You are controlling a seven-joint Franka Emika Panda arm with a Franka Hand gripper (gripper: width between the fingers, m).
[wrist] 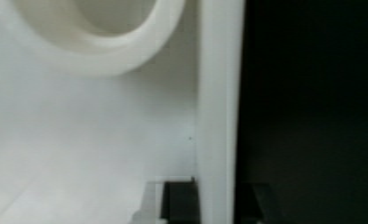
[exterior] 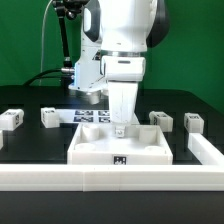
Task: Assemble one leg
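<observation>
The large white tabletop panel (exterior: 100, 150) lies flat in the middle of the table. My gripper (exterior: 119, 129) points straight down at its far edge. In the wrist view the gripper (wrist: 216, 202) has one dark finger (wrist: 177, 203) on the inner side of the panel's edge wall (wrist: 216, 100) and the other on the outer side, both against it. A round socket (wrist: 119, 35) of the panel shows nearby. Several white legs lie loose on the table: two at the exterior view's left (exterior: 10, 118) (exterior: 50, 116) and two at its right (exterior: 160, 119) (exterior: 193, 122). None is held.
The marker board (exterior: 92, 117) lies behind the panel, under the arm. A white rail (exterior: 110, 181) runs along the front and up the exterior view's right side (exterior: 205, 150). Black table (wrist: 314, 100) lies beyond the panel's edge.
</observation>
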